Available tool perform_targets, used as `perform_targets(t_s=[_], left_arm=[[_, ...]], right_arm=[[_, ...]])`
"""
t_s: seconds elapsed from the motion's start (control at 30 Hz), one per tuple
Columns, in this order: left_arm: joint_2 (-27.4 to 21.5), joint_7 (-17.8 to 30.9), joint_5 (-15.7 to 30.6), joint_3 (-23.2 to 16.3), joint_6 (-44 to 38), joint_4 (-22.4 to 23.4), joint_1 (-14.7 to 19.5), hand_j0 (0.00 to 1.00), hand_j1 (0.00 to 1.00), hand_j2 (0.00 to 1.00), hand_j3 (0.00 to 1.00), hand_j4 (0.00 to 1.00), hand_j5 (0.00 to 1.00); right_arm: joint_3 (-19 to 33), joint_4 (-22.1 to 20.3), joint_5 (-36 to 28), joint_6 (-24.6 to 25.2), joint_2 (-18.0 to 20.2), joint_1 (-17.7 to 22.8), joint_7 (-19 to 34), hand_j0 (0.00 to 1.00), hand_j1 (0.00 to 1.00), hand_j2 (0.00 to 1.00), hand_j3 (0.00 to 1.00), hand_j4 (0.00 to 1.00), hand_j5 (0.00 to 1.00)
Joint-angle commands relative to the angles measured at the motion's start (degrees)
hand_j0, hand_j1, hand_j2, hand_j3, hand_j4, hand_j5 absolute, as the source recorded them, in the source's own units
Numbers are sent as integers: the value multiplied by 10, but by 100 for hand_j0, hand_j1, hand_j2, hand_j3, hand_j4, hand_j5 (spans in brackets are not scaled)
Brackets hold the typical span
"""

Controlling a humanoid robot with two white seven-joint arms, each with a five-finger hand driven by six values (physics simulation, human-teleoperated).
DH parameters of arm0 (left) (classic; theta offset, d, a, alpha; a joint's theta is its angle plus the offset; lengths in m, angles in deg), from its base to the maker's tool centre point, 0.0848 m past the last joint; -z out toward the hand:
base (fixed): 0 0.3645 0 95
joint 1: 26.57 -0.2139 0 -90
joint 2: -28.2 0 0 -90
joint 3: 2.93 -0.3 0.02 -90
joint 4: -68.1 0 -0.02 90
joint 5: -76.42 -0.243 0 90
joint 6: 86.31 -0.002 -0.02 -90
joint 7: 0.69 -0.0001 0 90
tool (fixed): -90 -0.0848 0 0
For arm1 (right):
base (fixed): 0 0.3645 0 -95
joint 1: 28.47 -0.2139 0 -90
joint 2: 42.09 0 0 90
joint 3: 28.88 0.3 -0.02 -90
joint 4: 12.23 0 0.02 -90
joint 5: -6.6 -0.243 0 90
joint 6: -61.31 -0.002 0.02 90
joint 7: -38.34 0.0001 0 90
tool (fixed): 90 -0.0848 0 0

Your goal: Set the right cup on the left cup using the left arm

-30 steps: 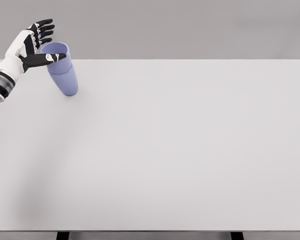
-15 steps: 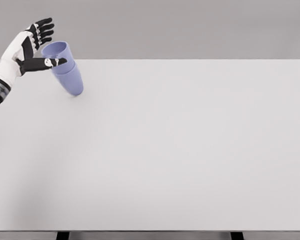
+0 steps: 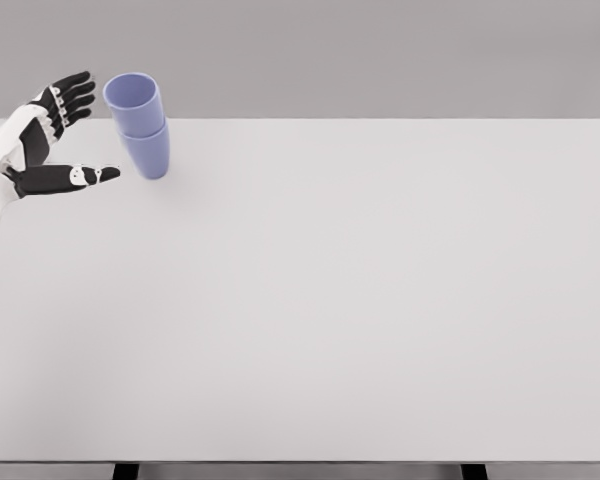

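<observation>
Cups (image 3: pixel 140 125) are already nested, one inside the other, standing nearly upright at the far left of the worktop (image 3: pixel 380 300), just right of the left hand (image 3: pixel 50 140), which is spread wide open, holding nothing, so I'd say stacking looks done.
</observation>
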Motion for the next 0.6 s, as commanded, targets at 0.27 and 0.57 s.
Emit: perform_targets(t_s=[0.27,0.57], left_arm=[[-44,4,-50,-1,179,-43,-96,100,100,100,100,100,100],[-44,1,-71,-51,173,-43,-95,100,100,100,100,100,100]], right_arm=[[0,0,0,0,0,0,0,100,100,100,100,100,100],[0,0,0,0,0,0,0,100,100,100,100,100,100]])
